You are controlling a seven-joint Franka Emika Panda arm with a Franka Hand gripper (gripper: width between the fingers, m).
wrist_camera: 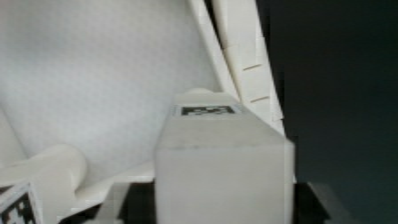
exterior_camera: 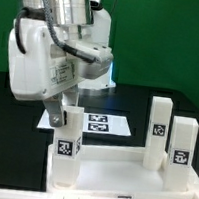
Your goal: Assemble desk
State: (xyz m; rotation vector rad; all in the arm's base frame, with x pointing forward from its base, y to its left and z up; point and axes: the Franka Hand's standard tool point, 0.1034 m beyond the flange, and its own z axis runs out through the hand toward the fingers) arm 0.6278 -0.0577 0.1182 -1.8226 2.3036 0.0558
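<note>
The desk's white rimmed tabletop point(exterior_camera: 118, 175) lies flat at the front of the table. My gripper point(exterior_camera: 64, 116) is shut on a white tagged leg point(exterior_camera: 66, 142), which stands upright at the tabletop's corner on the exterior view's left. Two more tagged legs point(exterior_camera: 159, 123) point(exterior_camera: 181, 146) stand upright on the tabletop's side on the exterior view's right. In the wrist view the held leg point(wrist_camera: 222, 160) fills the space between my dark fingers point(wrist_camera: 135, 202), with the tabletop panel point(wrist_camera: 89, 90) and its rim point(wrist_camera: 240, 60) beyond it. The leg's lower end shows in the exterior view.
The marker board point(exterior_camera: 103, 123) lies on the black table behind the tabletop. My arm's white body point(exterior_camera: 42, 60) hangs over the area on the exterior view's left. A green wall backs the scene.
</note>
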